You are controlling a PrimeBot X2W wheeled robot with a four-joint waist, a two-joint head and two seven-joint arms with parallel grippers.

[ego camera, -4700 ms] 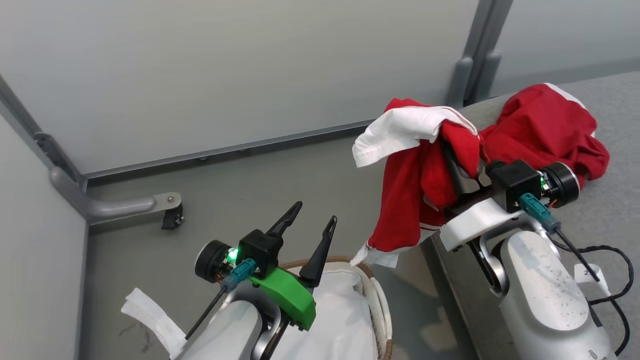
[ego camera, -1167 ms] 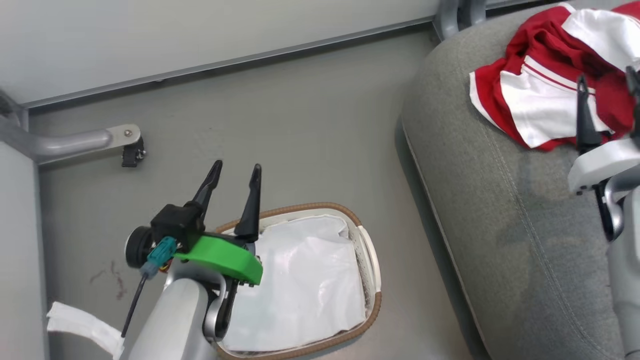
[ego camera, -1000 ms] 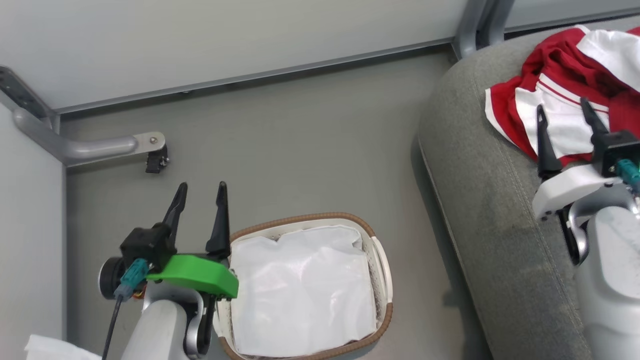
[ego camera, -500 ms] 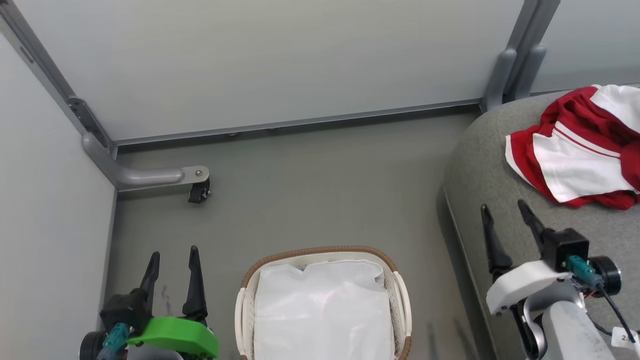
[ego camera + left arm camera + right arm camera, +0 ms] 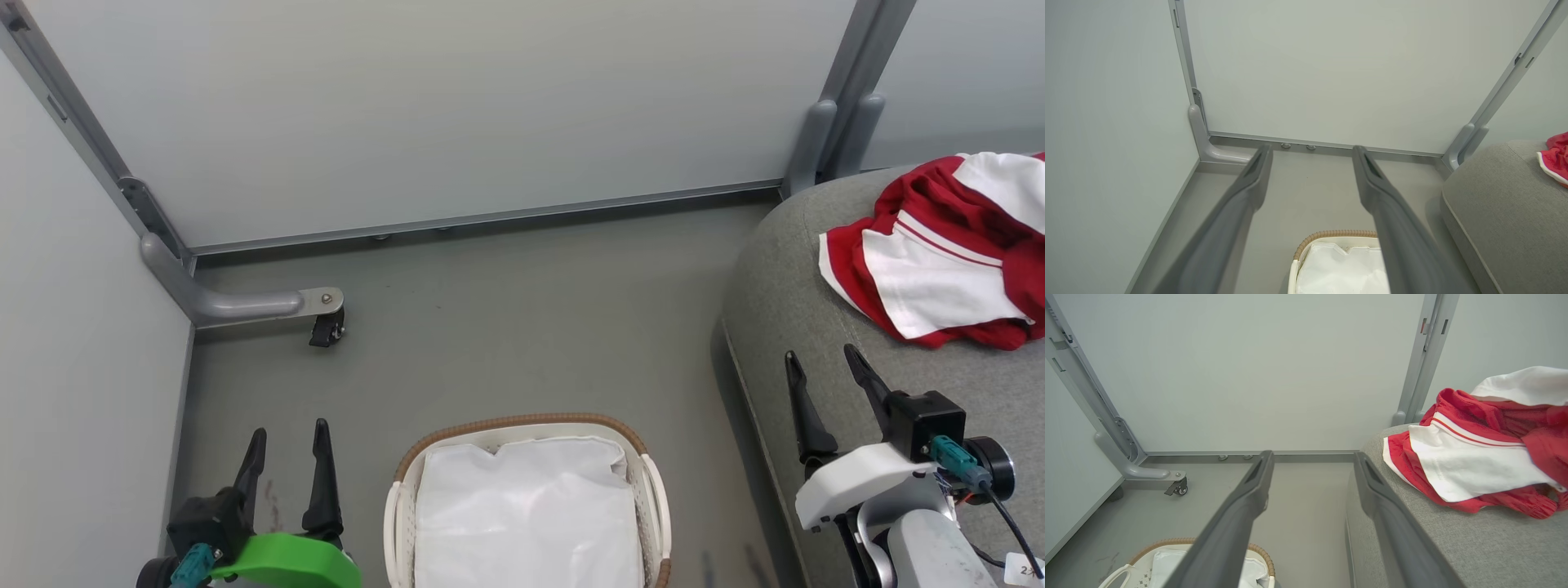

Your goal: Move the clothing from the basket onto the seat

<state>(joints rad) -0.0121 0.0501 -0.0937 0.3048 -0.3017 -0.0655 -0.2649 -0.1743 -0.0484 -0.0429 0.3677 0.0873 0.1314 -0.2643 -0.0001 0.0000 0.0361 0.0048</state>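
The red and white clothing (image 5: 939,253) lies in a heap on the grey seat (image 5: 784,269) at the right, also in the right wrist view (image 5: 1478,457). On the floor at bottom centre stands the basket (image 5: 522,425), showing just its white liner (image 5: 526,514). My right gripper (image 5: 820,363) is open and empty over the seat's near left edge, short of the clothing. My left gripper (image 5: 287,441) is open and empty at the lower left, beside the basket. In the left wrist view the basket (image 5: 1331,234) sits low between the fingers (image 5: 1257,163).
Grey partition walls close off the back and left. A metal foot with a caster (image 5: 326,327) juts onto the floor at the left. An upright post (image 5: 841,106) stands behind the seat. Open floor lies between basket and wall.
The head view swung up and back, so everything shifted in frame. My right gripper drew back from the clothing, which stays on the seat. My right arm dropped lower and its jaws opened; the left jaws are still open.
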